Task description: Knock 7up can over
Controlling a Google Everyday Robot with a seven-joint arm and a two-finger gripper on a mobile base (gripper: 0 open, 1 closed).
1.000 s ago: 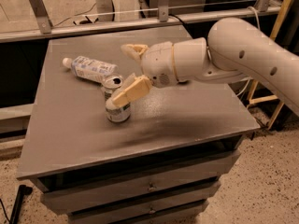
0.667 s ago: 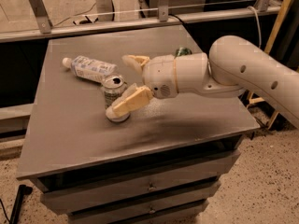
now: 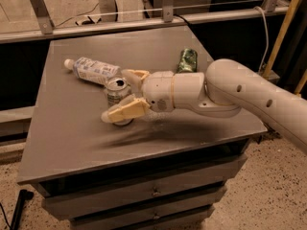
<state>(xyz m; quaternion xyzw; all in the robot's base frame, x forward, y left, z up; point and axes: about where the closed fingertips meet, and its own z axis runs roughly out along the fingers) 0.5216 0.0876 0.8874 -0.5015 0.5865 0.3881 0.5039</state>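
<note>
A: Pincer [image 3: 115,95] spread wide, low over the table [image 3: 67,128], one finger on each side of the 7up can [image 3: 116,91].
B: Can position?
A: Left-centre, standing, just right of the bottle [image 3: 91,71] lying flat. Dark green can [image 3: 188,60] further right, behind the arm [image 3: 240,87].

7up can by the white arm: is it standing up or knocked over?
Upright: the 7up can shows its silver top facing up and its base on the table, with the open gripper straddling it.
</note>
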